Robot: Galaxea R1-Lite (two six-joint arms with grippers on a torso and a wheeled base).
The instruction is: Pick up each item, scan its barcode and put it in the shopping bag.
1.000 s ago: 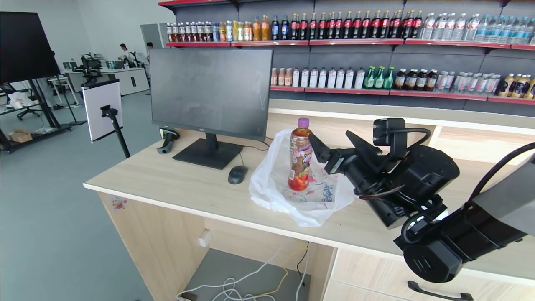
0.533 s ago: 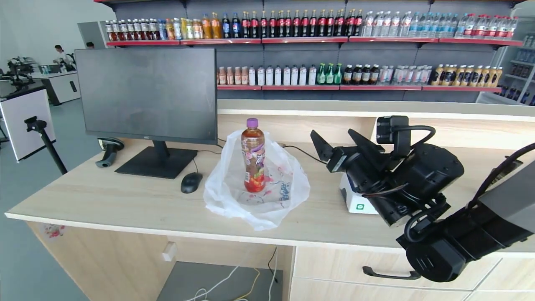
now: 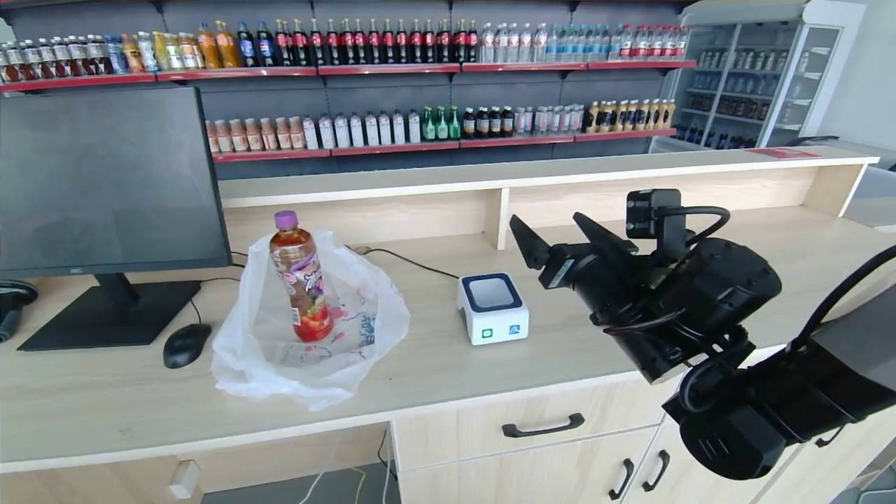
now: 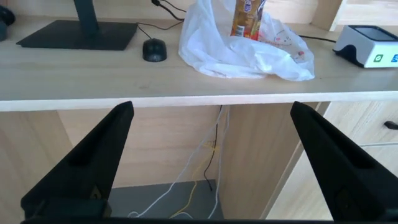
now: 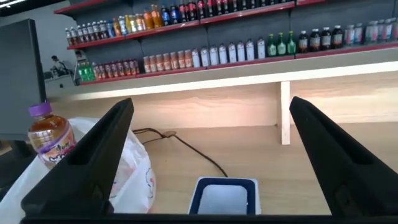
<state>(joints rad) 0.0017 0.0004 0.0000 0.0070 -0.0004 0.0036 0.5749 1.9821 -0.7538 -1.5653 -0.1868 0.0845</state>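
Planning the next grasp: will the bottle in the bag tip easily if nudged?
Probably: the bottle is tall and narrow, upright on crinkled bag film, so a push near the top could topple it. It looks nearly full, so likely heavy for its size. Its round body may roll once down.

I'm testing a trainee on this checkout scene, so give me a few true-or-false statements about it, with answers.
1. The bottle stands upright inside the shopping bag. True.
2. The right gripper holds the bottle. False: it is open and empty, apart from the bottle, on the far side of the scanner.
3. The scanner sits between the bag and the monitor. False: the mouse lies there; the scanner is on the bag's other side, toward the robot's right.
4. The left gripper is open and holds nothing. True.
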